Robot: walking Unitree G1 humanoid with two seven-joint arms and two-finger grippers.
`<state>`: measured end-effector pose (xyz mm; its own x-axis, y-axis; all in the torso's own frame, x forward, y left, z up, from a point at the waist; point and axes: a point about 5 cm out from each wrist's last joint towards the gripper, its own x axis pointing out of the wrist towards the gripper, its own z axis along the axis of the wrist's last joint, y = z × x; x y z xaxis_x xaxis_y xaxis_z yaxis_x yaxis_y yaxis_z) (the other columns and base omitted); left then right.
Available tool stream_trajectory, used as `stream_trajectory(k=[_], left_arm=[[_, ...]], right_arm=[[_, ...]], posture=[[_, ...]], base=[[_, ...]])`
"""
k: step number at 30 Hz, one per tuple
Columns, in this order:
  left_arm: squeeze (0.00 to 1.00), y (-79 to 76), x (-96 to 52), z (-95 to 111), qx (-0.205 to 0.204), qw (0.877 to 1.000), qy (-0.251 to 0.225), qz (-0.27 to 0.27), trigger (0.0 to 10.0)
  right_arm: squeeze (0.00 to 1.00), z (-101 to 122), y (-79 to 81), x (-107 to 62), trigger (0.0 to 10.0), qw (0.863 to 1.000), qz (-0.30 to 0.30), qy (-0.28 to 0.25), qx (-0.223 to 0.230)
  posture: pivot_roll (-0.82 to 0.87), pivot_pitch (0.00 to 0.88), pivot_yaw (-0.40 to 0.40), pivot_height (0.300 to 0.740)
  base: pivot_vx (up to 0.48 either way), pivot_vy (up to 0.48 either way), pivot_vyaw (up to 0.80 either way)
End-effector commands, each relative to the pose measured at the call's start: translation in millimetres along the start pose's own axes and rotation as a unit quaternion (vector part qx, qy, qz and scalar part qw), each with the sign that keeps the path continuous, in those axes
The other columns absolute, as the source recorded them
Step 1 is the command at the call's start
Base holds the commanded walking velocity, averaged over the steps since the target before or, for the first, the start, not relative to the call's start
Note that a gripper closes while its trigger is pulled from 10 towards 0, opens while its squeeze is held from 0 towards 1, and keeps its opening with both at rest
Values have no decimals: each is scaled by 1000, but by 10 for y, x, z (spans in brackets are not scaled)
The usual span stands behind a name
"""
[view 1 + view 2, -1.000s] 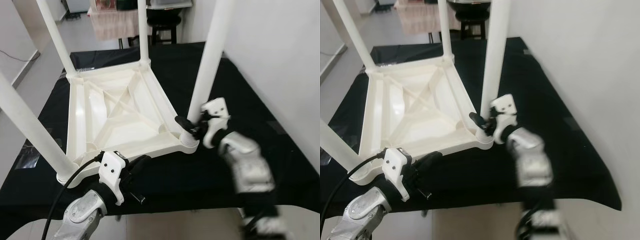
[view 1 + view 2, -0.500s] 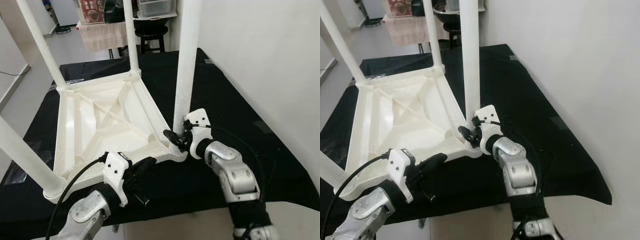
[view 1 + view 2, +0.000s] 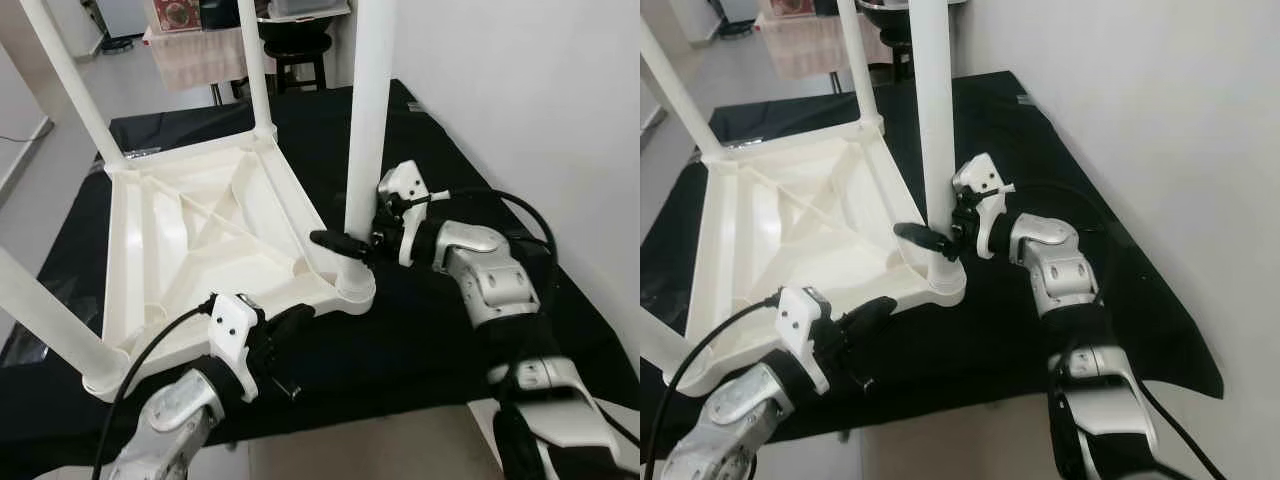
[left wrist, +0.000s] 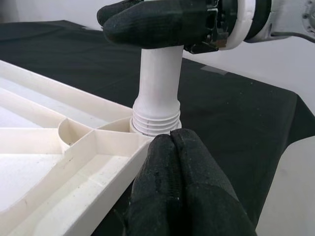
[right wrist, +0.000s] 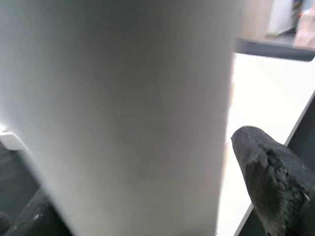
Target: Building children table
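The left gripper's fingers are pressed together against the white table frame's edge. Beyond, a white leg stands in its threaded socket, seemingly clasped by the right gripper, above a black-draped surface.

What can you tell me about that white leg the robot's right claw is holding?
The leg is a smooth white plastic tube standing upright. Its ribbed foot sits in the corner socket of the upturned table on the black cloth. The right gripper clamps it low down, one black finger each side. The left gripper rests shut against the table's edge nearby.
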<state>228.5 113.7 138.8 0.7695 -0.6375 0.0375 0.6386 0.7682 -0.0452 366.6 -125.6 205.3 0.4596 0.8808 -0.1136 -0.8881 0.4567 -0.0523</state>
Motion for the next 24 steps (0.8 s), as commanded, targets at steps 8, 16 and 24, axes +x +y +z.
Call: stream_trajectory(k=[8, 16, 24], left_arm=[[0, 0, -23, -48, -7, 1000, 10, 5, 10000], [0, 3, -21, -53, -11, 1000, 8, 4, 10000], [0, 62, -29, -50, -11, 1000, 8, 5, 10000]], right_arm=[[0, 59, -56, 58, 0, 999, 42, -4, 8], [0, -90, -152, -62, 0, 999, -42, 0, -2], [0, -585, 501, 102, 0, 929, -365, 41, 42]], posture=[[12, 95, 5, 740], [3, 99, 5, 740], [-17, 104, 25, 740]], base=[[0, 0, 0], [0, 0, 0], [0, 0, 0]])
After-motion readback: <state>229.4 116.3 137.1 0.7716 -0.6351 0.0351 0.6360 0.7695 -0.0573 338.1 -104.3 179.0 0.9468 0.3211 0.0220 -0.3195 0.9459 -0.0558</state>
